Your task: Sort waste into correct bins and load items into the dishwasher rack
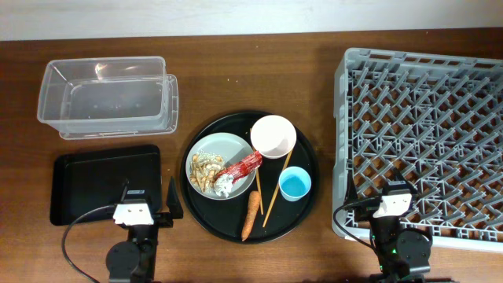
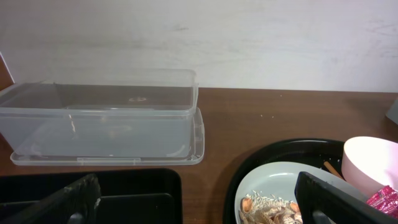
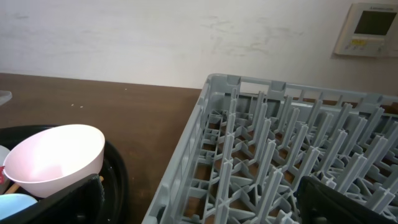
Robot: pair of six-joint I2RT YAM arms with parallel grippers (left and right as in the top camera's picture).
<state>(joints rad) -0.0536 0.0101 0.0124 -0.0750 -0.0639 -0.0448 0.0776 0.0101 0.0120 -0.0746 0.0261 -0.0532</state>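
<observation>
Wooden worktop [image 1: 259,63]: my left hand [image 1: 149,196], fingers apart, sits nearest the red wrapper [image 1: 244,167], to the left of it; right hand [image 1: 391,195] likewise apart.

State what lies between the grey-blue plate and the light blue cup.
In the overhead view, two thin wooden sticks lie on the round black tray between the plate and the cup.

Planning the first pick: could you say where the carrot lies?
Overhead, centre: the carrot lies by the round black tray's front rim, beside a chopstick.
</observation>
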